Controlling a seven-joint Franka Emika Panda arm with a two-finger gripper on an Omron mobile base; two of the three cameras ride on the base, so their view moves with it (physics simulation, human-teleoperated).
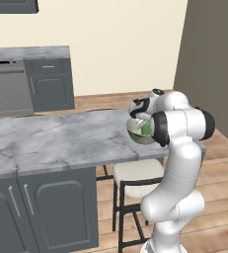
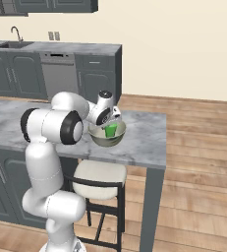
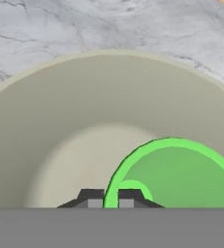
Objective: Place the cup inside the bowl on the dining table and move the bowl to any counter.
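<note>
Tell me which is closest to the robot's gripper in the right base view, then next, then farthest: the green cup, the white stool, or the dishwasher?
1. The cup: pinched on its rim by the gripper, inside the bowl.
2. The stool: just below, under the dining table edge.
3. The dishwasher: far back, along the wall.

Soft, even light is filling this rendered kitchen, with no visible lamp, glare, or hard shadows. Only faint shading is darkening the wooden plank floor [image 2: 198,147] under the long grey-white marbled dining table [image 1: 46,141]. All three pictures are looking slightly soft and low in resolution, while the close hand view is showing the pale cream inside of the wide round bowl [image 3: 84,106] smoothly shaded, without edge distortion.
</note>
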